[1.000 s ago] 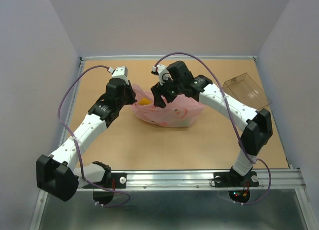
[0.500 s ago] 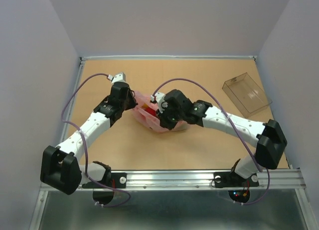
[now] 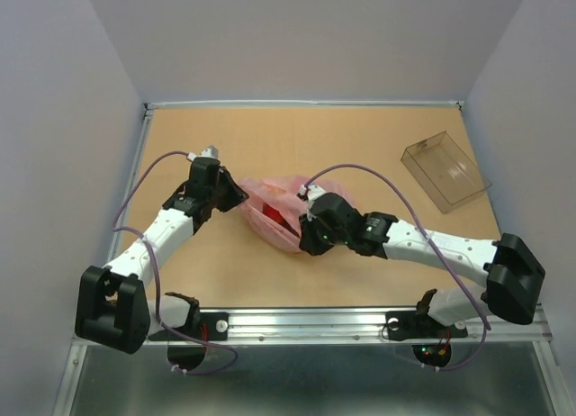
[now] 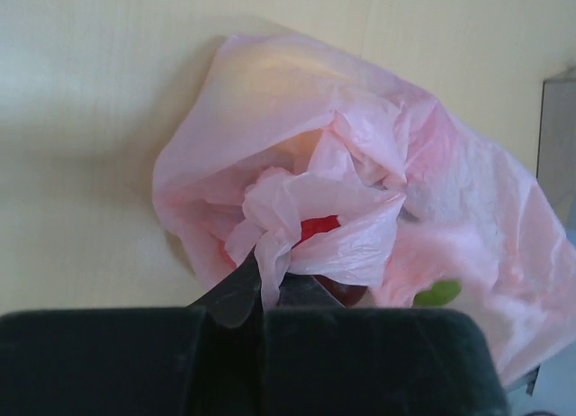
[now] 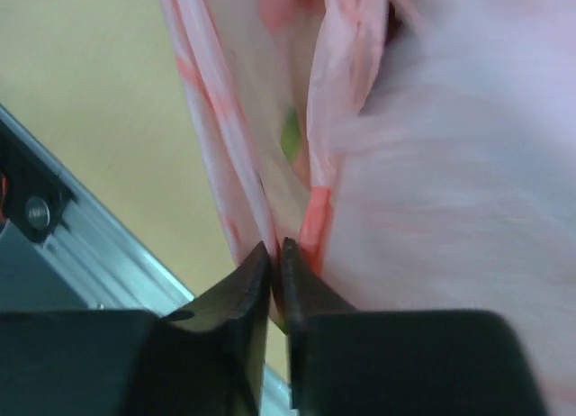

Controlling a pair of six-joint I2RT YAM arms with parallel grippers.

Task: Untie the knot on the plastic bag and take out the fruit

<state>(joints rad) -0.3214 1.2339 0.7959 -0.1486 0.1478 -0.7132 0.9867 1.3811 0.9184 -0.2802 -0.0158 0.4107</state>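
The pink plastic bag (image 3: 273, 203) lies crumpled mid-table between both arms. My left gripper (image 3: 233, 197) is at its left end, shut on a strip of pink plastic (image 4: 267, 281). That strip leads into a bunched wad (image 4: 301, 200); I cannot tell whether it is the knot. Past the wad, a gap shows red fruit (image 4: 317, 227), a dark fruit (image 4: 346, 292) and a green one (image 4: 438, 293). My right gripper (image 3: 309, 243) is at the bag's near right side, jaws pinched on a fold of film (image 5: 277, 252). Green fruit (image 5: 290, 134) shows through the plastic.
A clear rigid box (image 3: 445, 168) stands at the far right of the table. The metal rail (image 3: 360, 321) runs along the near edge and shows close behind the right gripper (image 5: 81, 245). Grey walls enclose three sides.
The right arm swung from the bag's far side to its near right side and closed on the film. The bag has collapsed flatter and been dragged nearer. The left arm sank, still holding.
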